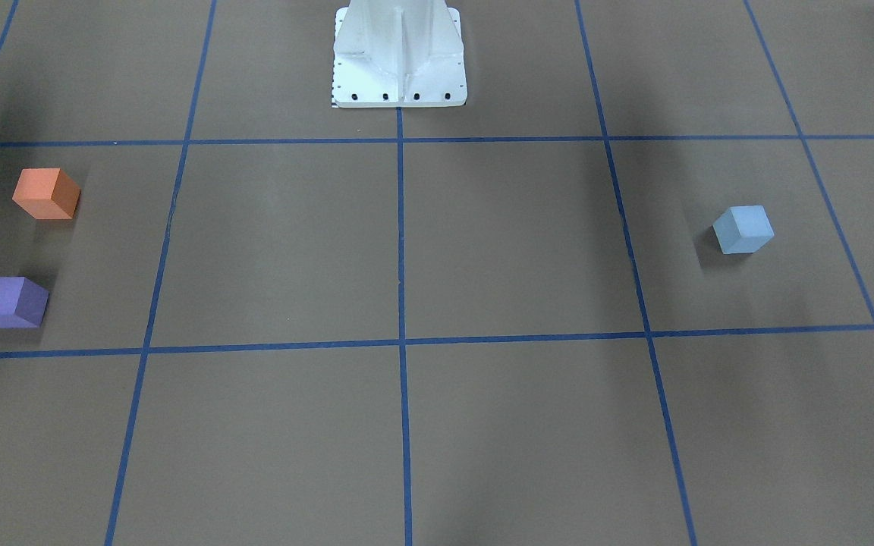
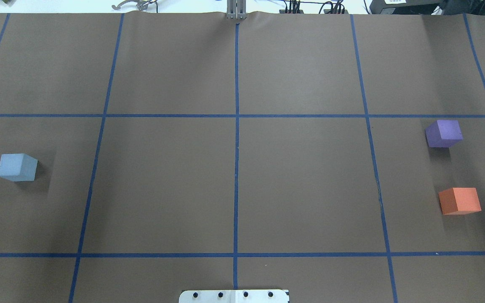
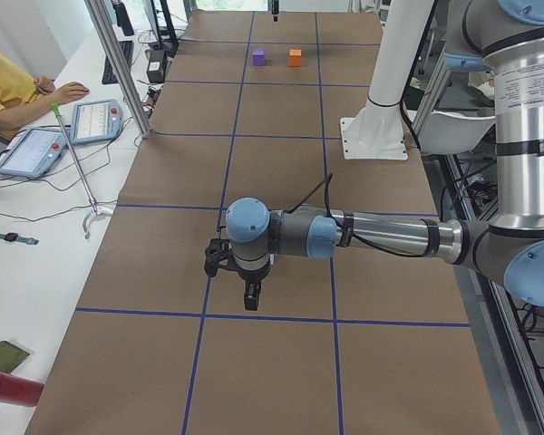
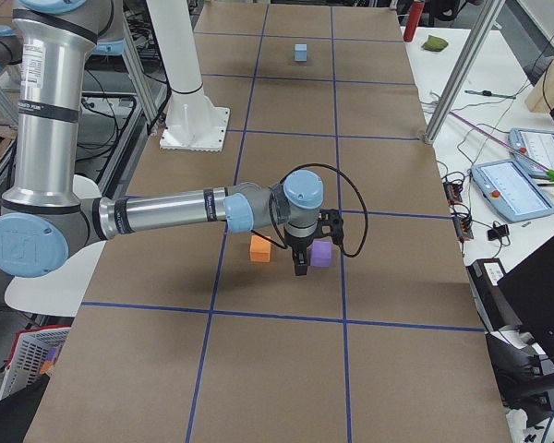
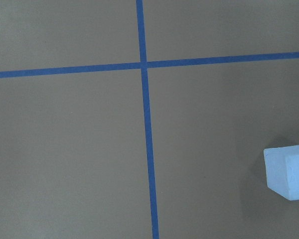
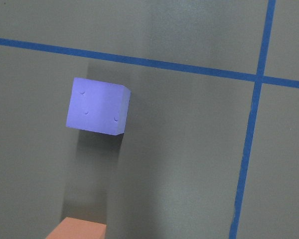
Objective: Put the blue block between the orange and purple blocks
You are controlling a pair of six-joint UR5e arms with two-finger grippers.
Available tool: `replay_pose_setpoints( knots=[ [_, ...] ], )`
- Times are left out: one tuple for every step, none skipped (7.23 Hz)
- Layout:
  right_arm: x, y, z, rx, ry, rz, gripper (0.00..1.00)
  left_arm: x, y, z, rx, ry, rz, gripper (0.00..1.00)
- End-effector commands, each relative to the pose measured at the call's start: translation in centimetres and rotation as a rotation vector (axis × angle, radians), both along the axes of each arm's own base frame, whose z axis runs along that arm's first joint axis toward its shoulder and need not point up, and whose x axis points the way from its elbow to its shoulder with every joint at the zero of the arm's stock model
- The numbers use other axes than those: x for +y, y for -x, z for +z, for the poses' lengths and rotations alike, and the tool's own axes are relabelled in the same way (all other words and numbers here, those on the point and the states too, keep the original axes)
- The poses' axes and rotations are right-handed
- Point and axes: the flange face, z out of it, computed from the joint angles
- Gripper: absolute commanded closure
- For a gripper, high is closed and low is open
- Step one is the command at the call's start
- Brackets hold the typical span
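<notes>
The blue block (image 2: 17, 167) sits alone on the brown table at the robot's left side; it also shows in the front view (image 1: 743, 229) and at the right edge of the left wrist view (image 5: 288, 172). The purple block (image 2: 443, 133) and the orange block (image 2: 459, 200) sit at the robot's right side with a gap between them. The left gripper (image 3: 251, 294) hangs above the table near the blue block, which its arm hides in that view. The right gripper (image 4: 301, 268) hangs over the gap between the orange block (image 4: 260, 247) and the purple block (image 4: 321, 254). Both are open.
The white robot base (image 1: 399, 57) stands at the table's middle edge. Blue tape lines (image 2: 236, 126) grid the brown surface. An operator (image 3: 9, 82) with tablets (image 3: 92, 120) sits beside the table, and a metal post (image 3: 118, 63) stands at its edge.
</notes>
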Motion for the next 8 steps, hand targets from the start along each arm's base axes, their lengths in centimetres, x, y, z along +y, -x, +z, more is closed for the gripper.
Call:
replay_pose_setpoints(
  knots=[
    [0.0, 0.0, -0.1, -0.001, -0.002, 0.0, 0.0, -0.1, -0.2, -0.2, 0.002, -0.003, 0.003, 0.0],
    [0.0, 0.0, -0.1, -0.001, -0.002, 0.0, 0.0, -0.1, -0.4, -0.5, 0.009, -0.012, 0.008, 0.0],
    [0.0, 0.0, -0.2, -0.001, -0.003, 0.0, 0.0, -0.3, -0.6, -0.6, 0.013, -0.034, 0.011, 0.0],
    [0.0, 0.0, -0.2, -0.001, -0.003, 0.0, 0.0, -0.6, -2.0, -0.9, 0.014, -0.043, 0.043, 0.0],
    [0.0, 0.0, -0.2, -0.001, -0.003, 0.0, 0.0, -0.9, -3.1, -1.1, 0.016, -0.055, 0.065, 0.0],
    [0.0, 0.0, -0.3, -0.003, -0.003, 0.001, 0.0, -1.1, -4.8, -1.4, 0.019, -0.075, 0.102, 0.0],
    [0.0, 0.1, 0.0, -0.001, 0.001, -0.001, 0.0, -1.2, -6.7, -1.9, 0.024, -0.094, 0.136, 0.0],
    [0.1, 0.0, -0.1, -0.004, 0.003, 0.001, 0.0, -1.8, -9.8, -2.9, 0.032, -0.054, 0.091, 0.0]
  ],
)
